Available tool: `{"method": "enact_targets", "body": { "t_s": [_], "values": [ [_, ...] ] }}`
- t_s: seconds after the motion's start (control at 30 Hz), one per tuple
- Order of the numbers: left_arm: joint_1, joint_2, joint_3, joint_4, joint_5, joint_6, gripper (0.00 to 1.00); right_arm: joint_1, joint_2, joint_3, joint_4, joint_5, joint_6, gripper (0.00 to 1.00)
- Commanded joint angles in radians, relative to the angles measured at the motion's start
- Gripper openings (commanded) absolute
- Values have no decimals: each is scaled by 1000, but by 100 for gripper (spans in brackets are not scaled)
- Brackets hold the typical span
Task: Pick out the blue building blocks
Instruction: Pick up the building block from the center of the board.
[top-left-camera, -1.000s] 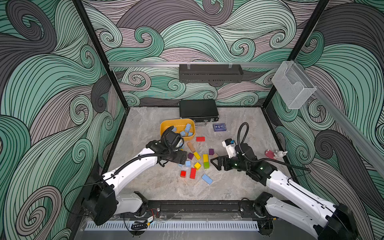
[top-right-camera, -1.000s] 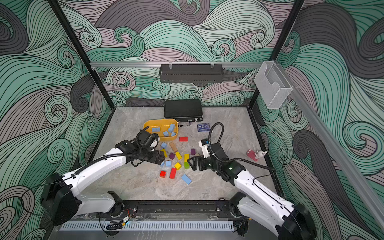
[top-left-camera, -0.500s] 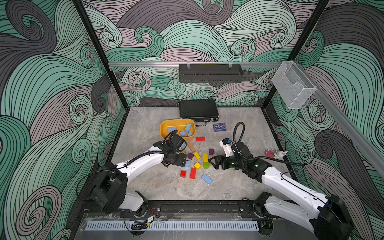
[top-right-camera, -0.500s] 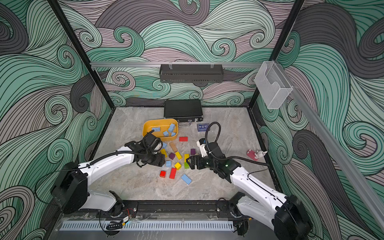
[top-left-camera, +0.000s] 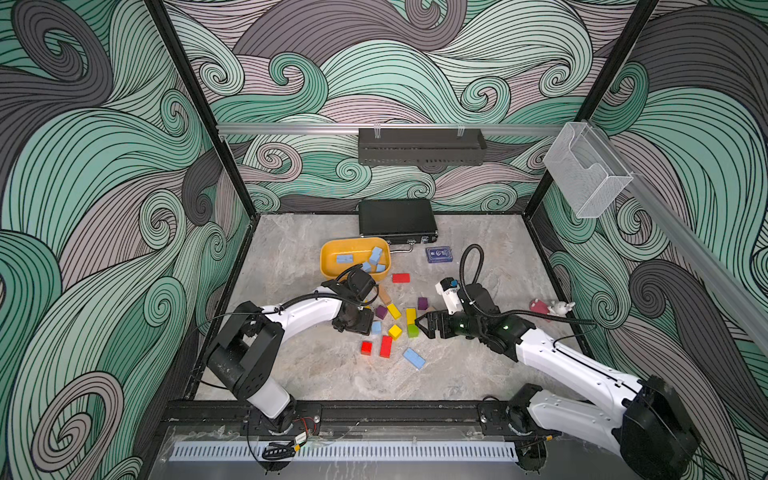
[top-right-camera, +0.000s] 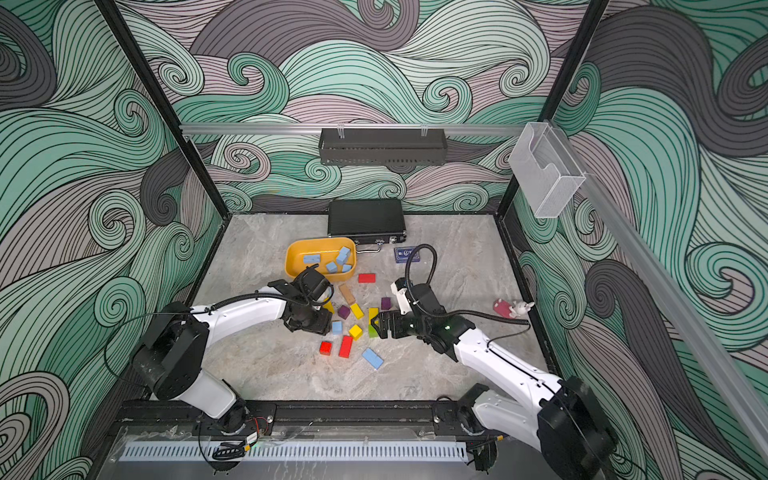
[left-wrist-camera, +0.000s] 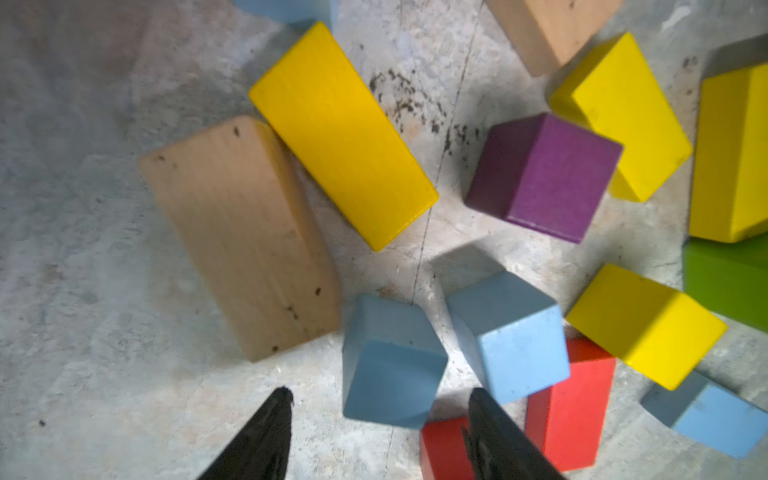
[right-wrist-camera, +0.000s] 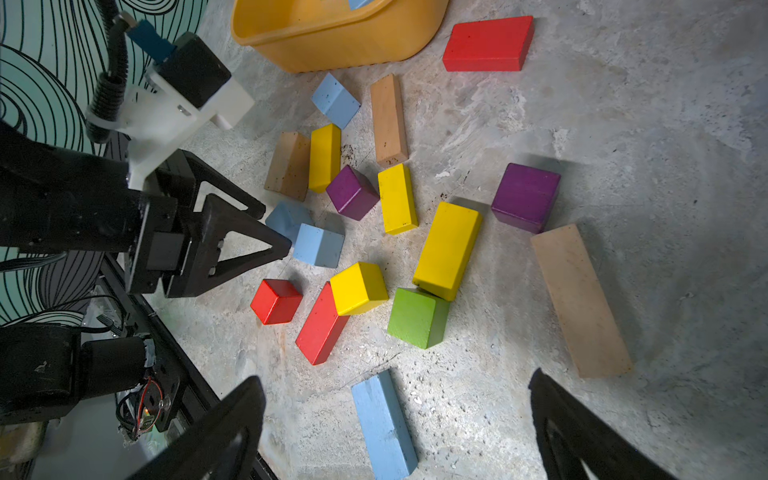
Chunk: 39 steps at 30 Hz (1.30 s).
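Two blue cubes in left wrist view: blue cube (left-wrist-camera: 390, 361) sits between the fingers of the left gripper (left-wrist-camera: 381, 392), gap each side, jaws part open, untouched; second blue cube (left-wrist-camera: 509, 336) just outside one finger. Right wrist view: right gripper (right-wrist-camera: 395, 378) jaws wide, empty; long blue brick (right-wrist-camera: 384, 428) shows in the gap. Both top views: yellow tray (top-left-camera: 325, 259) (top-right-camera: 291, 259) holds several blue blocks (top-left-camera: 344, 259); left arm reaches low into the pile (top-left-camera: 395, 322), right gripper hovers higher at its edge.

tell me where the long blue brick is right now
In a top view the long blue brick lies flat on the table at the near edge of the block cluster, just right of the long red brick and apart from it.
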Motion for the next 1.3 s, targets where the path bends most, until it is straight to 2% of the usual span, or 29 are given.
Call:
{"method": "enact_targets", "body": {
  "t_s": [0.0,0.37,0.43,0.53,0.73,1.0,1.27],
  "values": [
    [-8,36,48,6,-27,13,65,3,8,32,12,-7,-13,99],
    [-8,107,94,-7,-27,35,51,4,32,51,-2,8,-34,99],
    [-8,109,94,-9,-22,38,45,4,34,52,-6,8,-37,99],
    [-9,103,90,-16,-22,40,41,3,33,54,-12,10,-40,99],
    [-9,92,70,-27,-32,35,40,3,35,58,-17,10,-45,99],
    [-9,75,52,-38,-41,20,52,3,33,60,-21,8,-50,99],
    [-8,71,36,-30,-28,7,44,4,29,61,-29,6,-50,99]
  ]
}}
